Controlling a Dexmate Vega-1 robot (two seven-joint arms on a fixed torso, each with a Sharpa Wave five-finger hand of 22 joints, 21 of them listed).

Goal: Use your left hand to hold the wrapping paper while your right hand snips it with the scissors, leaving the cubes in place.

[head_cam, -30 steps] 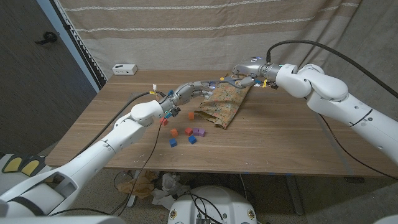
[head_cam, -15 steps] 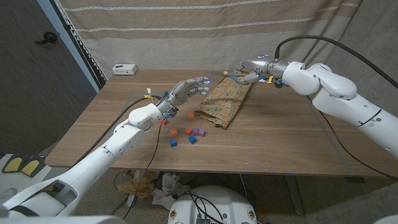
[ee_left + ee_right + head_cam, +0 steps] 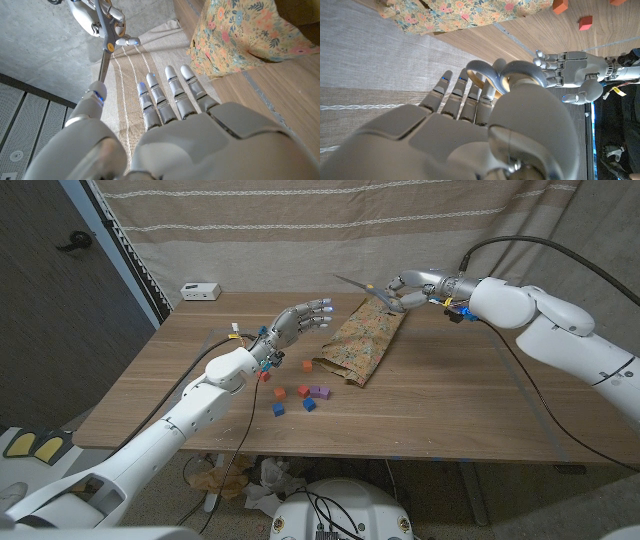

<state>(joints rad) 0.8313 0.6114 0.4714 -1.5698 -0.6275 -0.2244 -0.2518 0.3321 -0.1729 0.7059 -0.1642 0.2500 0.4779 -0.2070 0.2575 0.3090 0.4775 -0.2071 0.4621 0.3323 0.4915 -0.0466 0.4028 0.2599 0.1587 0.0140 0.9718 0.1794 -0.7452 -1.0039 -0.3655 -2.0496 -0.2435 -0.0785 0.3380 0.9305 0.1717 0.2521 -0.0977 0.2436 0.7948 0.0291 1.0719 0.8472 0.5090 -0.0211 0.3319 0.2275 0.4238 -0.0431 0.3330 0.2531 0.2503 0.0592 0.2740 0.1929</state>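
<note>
**Sam:** What is closest to you?

**Me:** The little cubes [image 3: 297, 396], near my edge of the table [image 3: 450, 410]. I must not bump them. A bit further off lies the flowery wrapping paper [image 3: 362, 346], folded and flat on the wood.

**Sam:** What are your hands doing?

**Me:** My left hand [image 3: 298, 322] is up in the air beside the paper, fingers spread, holding nothing. My right hand [image 3: 412, 285] floats past the paper's far end. It grips the scissors [image 3: 368, 290] through the loops, with the blades pointing out over the paper.

**Sam:** How will you do it well?

**Me:** I think I should press my left hand down on the paper first, away from the cubes. Then I bring the blades low to the paper's edge and snip.

**Sam:** Any words to read?

**Me:** No, I see none. The small white box [image 3: 201, 291] at the far corner is too tiny to tell.
</note>
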